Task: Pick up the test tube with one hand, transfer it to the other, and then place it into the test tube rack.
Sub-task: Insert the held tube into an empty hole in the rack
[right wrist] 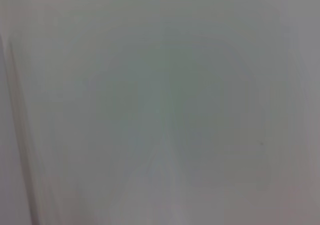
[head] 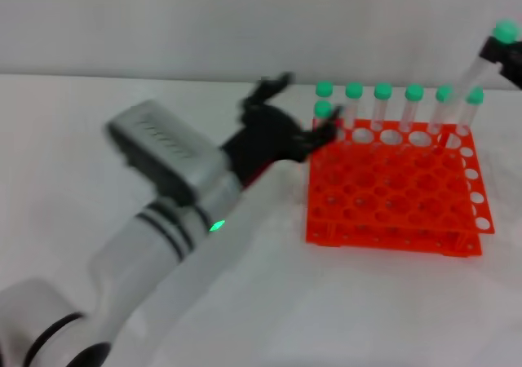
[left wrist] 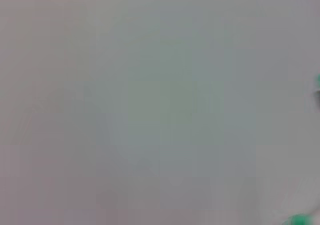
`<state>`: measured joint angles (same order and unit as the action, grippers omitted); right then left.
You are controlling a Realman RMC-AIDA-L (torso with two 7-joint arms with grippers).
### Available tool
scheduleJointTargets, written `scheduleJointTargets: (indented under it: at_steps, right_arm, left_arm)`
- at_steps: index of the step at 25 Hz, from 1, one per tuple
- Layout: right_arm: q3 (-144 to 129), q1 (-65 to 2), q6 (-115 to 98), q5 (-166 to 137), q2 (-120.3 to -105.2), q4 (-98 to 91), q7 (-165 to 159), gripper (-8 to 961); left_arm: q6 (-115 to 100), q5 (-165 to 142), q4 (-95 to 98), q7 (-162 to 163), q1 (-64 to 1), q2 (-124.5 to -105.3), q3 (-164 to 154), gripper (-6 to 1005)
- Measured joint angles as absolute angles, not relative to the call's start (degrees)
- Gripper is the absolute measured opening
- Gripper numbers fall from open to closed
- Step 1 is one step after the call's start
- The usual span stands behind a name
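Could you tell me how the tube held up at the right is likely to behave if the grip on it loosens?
The test tube, tilted in the right gripper above the test tube rack, looks smooth and slim, so it could probably slip. Being round, it would likely roll if dropped. It appears empty, so probably light. The left gripper sits by the rack's left edge.

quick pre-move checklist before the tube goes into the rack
1. Test tube held by right gripper: ok, tilted, green cap uppermost, at the head view's right edge.
2. Tube tip lined up over one hole: cannot tell, it hangs near the rack's far right corner.
3. Free holes in test tube rack: ok, only the back rows hold tubes.
4. Left gripper clear of the rack: not ok, its claws sit at the rack's far left corner beside standing tubes.
5. Wrist views useful: not ok, both show almost nothing.
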<state>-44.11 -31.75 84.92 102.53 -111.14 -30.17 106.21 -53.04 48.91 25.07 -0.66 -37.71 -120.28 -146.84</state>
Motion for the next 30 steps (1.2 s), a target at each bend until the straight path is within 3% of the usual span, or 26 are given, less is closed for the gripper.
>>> scheduleJointTargets:
  at_steps: [2,5,7,10,16,30]
  right_arm:
    - [-44.89,-33.36,82.25,101.96,-112.73,-30.03,107.79,200]
    - [-46.24,-35.42,78.70,101.45,-114.98,-29.96,110.63,200]
    - [-47.41,-37.28,76.42,101.81,-115.57,-27.92,112.04,200]
    - [-48.21,-40.02,73.83,102.24,-115.76,-23.63,114.13,200]
    - [-48.25,-43.75,70.34,103.48,-116.09,-16.12,122.22,200]
    - [-48.25,-47.22,63.45,107.51,-116.19,-7.67,132.54,201]
  left_arm:
    - [-54.42,49.98,24.79,0.62,-34.21,-120.16,-144.74,868]
    - [-59.72,50.31,23.92,1.18,-28.43,-120.06,-142.17,874]
    - [-62.89,50.44,23.48,1.21,-25.02,-120.06,-140.48,878]
    - [-65.61,52.89,22.79,1.37,-20.47,-120.04,-138.10,884]
    - [-66.93,57.96,21.04,6.76,-18.14,-119.97,-138.18,890]
    - [-66.44,57.74,19.74,9.03,-19.90,-120.12,-138.52,890]
